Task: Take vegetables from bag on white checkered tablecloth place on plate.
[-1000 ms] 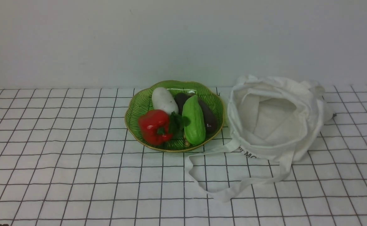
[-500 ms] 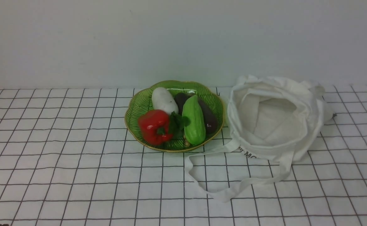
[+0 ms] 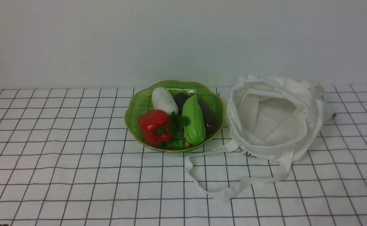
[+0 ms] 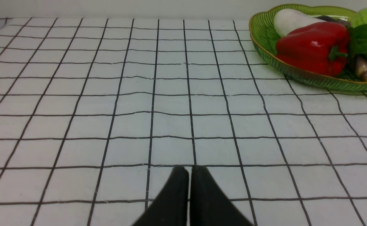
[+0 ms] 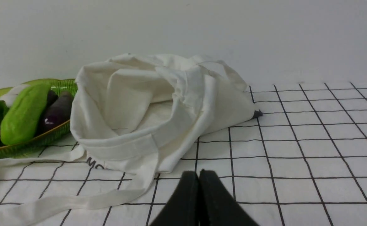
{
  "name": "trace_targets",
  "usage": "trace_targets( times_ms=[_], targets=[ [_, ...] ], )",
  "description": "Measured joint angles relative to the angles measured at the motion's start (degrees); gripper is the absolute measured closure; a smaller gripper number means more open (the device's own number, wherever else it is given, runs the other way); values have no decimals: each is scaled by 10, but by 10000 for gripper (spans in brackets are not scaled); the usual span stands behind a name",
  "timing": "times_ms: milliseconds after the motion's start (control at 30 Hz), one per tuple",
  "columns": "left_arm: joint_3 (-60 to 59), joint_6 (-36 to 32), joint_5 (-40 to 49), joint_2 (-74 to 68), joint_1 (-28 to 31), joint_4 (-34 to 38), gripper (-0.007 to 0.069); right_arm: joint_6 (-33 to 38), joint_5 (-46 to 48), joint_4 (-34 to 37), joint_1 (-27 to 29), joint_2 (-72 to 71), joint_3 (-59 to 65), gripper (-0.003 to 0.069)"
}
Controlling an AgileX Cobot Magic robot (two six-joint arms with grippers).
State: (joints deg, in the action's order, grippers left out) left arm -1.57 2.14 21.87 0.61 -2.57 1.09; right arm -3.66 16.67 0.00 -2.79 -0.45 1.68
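The white radish [image 3: 164, 99] lies on the green plate [image 3: 138, 103] at the back left, its dark leaves [image 3: 177, 121] toward the front. In the left wrist view the radish [image 4: 291, 20] shows behind the pepper on the plate [image 4: 261, 36]. The white bag [image 3: 274, 119] sits slumped to the right of the plate on the checkered tablecloth [image 3: 61, 157], mouth open, with only cloth showing inside. Neither arm appears in the front view. My left gripper [image 4: 189, 171] is shut and holds nothing, low over bare cloth to the left of the plate. My right gripper [image 5: 199, 174] is shut and holds nothing, just in front of the bag [image 5: 145, 103].
A red bell pepper [image 3: 154, 126], a light green cucumber [image 3: 193, 121] and a dark purple eggplant [image 3: 209, 117] share the plate. The bag's long strap [image 3: 221, 193] loops over the cloth in front of it. A pale wall stands close behind.
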Motion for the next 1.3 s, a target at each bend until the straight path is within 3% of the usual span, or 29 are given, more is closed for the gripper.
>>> trace_targets(
  times_ms=[1300],
  targets=[
    [0, 0, 0, 0, 0, 0, 632, -2, 36, 0, 6, 0, -1, 673]
  ],
)
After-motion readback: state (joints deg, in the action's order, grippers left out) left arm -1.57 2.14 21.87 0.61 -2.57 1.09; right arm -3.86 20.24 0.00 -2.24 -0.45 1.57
